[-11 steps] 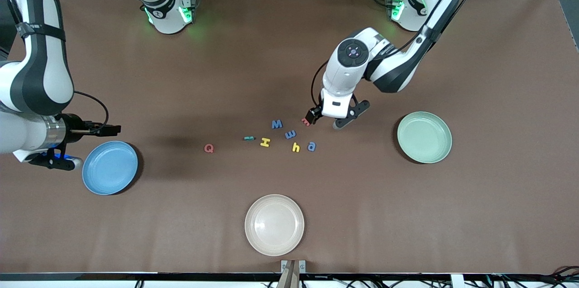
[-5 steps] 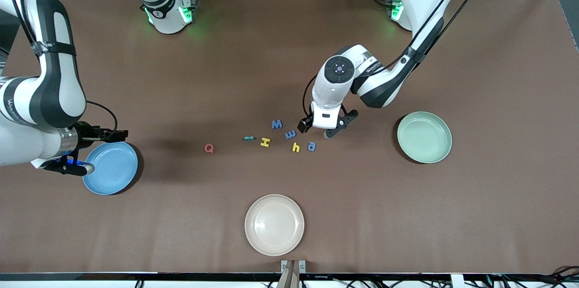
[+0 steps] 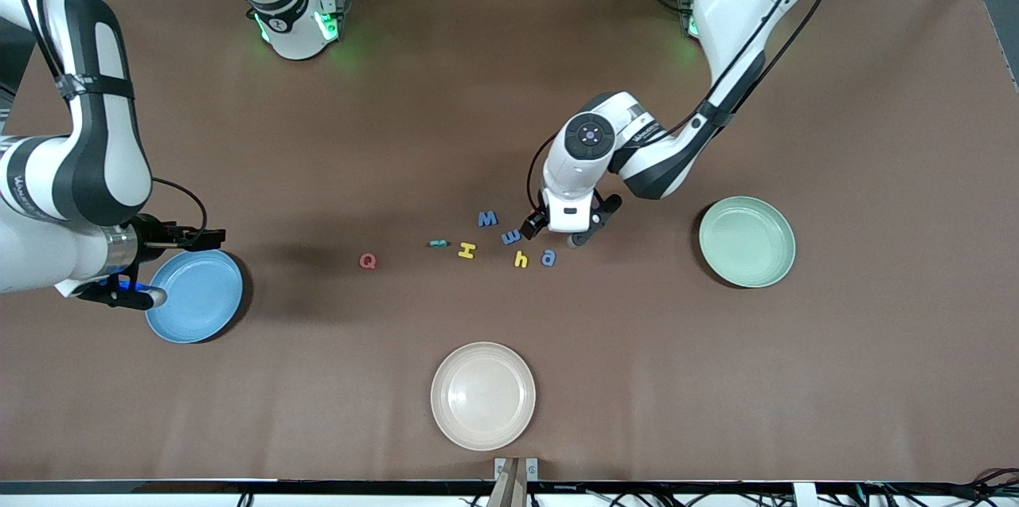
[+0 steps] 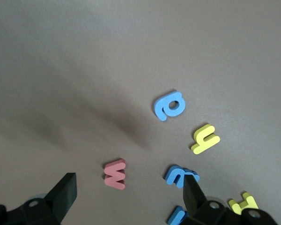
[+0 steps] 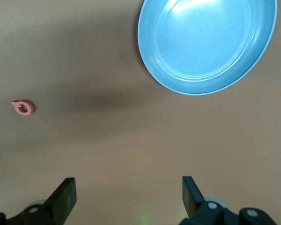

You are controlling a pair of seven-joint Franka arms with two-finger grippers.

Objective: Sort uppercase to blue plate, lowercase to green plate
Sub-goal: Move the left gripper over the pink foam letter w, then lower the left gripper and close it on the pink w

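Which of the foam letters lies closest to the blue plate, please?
The red Q: it sits apart from the cluster of the other letters, toward the right arm's end of the table, where the blue plate is.

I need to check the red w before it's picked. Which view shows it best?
The left wrist view: the red w lies flat and unobstructed, between the left gripper's open jaws. In the front view that arm's hand hides it. The right wrist view shows only the red Q and blue plate.
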